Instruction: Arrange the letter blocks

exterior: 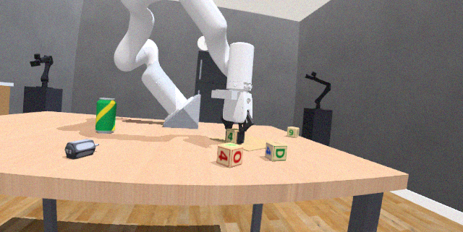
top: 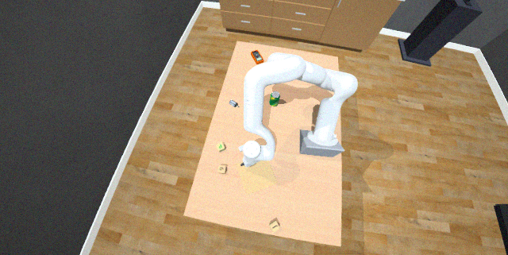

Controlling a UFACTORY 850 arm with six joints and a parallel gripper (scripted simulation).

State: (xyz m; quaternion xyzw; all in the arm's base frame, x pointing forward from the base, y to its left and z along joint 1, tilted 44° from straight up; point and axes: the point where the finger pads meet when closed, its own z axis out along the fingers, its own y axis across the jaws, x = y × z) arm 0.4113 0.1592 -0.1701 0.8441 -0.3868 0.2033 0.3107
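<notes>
My gripper (exterior: 236, 133) points straight down and is shut on a wooden block with a green 4 on its side (exterior: 231, 135), low at the near edge of the pale yellow mat (exterior: 254, 143). In the overhead view the wrist (top: 250, 152) hides this block, and the mat (top: 258, 177) lies just below it. A block showing a red 4 and a red O (exterior: 229, 155) (top: 221, 146) and a block with a green D (exterior: 275, 151) (top: 222, 168) sit on the table off the mat. A block with a green 9 (exterior: 293, 131) (top: 274, 224) stands far off to the right.
A green and yellow can (exterior: 105, 115) (top: 275, 98) stands near the arm's base (top: 321, 144). A small grey cylinder (exterior: 80, 148) (top: 234, 103) lies at the table's left edge. An orange device (top: 257, 56) lies at the far end.
</notes>
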